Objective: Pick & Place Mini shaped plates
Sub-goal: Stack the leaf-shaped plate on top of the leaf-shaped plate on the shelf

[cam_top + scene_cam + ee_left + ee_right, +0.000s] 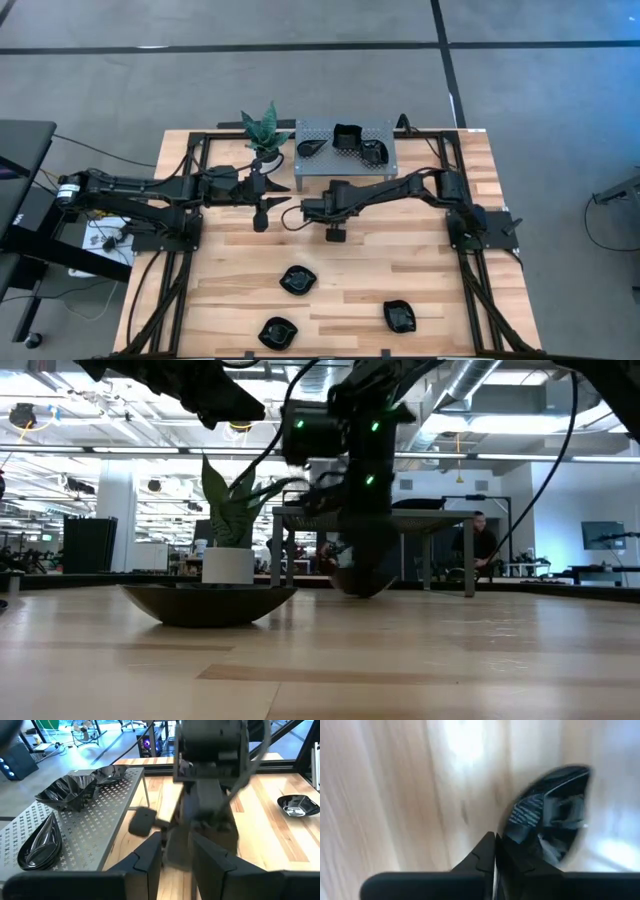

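Right tool [496, 851] shut on glossy black plate [550, 817], wavy-rimmed.

high: straight down over the whole surface [420, 270] and both arms | low: at surface height, level, facing the room, close to a plate [210, 603] | left wrist: looks past its fingers at the rack [95, 820], shared with high | right wrist: very near the wood, one plate [550, 815] blurred.
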`<state>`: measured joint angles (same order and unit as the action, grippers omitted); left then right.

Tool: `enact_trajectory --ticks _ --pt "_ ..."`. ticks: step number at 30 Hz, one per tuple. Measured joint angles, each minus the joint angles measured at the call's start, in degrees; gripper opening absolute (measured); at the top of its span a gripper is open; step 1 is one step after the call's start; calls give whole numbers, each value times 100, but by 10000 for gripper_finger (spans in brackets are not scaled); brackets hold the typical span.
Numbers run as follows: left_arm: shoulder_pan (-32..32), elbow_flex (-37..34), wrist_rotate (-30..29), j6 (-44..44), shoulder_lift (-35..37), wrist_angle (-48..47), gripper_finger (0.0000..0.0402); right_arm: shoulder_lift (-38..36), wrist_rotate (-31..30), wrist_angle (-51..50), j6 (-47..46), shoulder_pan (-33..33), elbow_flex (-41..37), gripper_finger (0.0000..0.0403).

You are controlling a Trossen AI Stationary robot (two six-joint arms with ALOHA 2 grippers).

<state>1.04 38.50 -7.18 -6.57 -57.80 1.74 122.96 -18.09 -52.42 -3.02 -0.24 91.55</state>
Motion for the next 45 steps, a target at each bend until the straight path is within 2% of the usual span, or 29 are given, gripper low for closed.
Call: enact_trajectory --ticks 5,10,15,21,25,34,45 --pt "2 2 0 0 0 6 99 -554 -148 -955 -105 23 -1 6" --pt "0 2 0 0 0 4 99 -1574 -166 -1856 -684 46 -2 7" --pt "2 2 0 0 0 6 99 -2604 -263 -1922 -600 99 -2 3" --pt "2 2 0 0 0 13 99 -3280 -528 -2065 58 38 0 2" --pt "2 2 0 0 0 35 99 -3411 -765 -2062 340 -185 0 3" --pt "1 7 -1 0 0 72 99 -3230 -773 -2195 314 -939 -170 1" --pt "0 7 -2 0 -2 92 99 -3166 -747 -1563 919 -1220 -581 5"
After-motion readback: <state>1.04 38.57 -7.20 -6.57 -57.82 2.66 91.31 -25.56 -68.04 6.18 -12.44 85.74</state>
